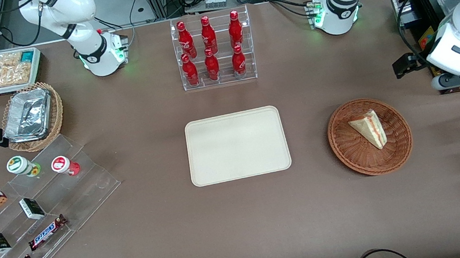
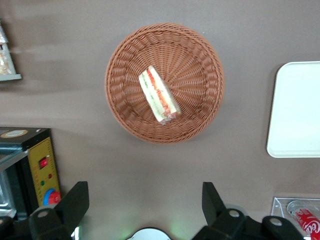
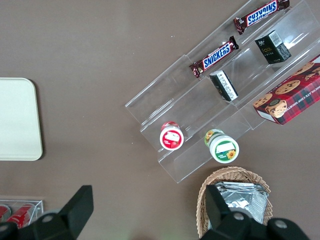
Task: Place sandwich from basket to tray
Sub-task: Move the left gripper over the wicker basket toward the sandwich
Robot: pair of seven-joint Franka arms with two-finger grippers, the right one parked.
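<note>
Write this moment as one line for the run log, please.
phase: before pickup | claw: open, high over table beside basket | sandwich: in basket, untouched | tray: no sandwich yet

You had the gripper (image 2: 142,207) spread wide, high above bare table beside the basket (image 1: 399,148). Nothing overhung the sandwich (image 1: 369,128); tray (image 1: 200,176) lay bare beside the basket.

We look down on a round reddish-brown woven wicker basket (image 2: 165,82) resting on the brown table (image 2: 150,175). In it lies a triangular sandwich wedge (image 2: 159,95), its red and green filling edge facing up. Our left gripper (image 2: 145,202) hovers apart from the basket, black fingers (image 2: 75,202) spread wide. Beside the basket sits a cream rectangular tray (image 2: 295,112).
</note>
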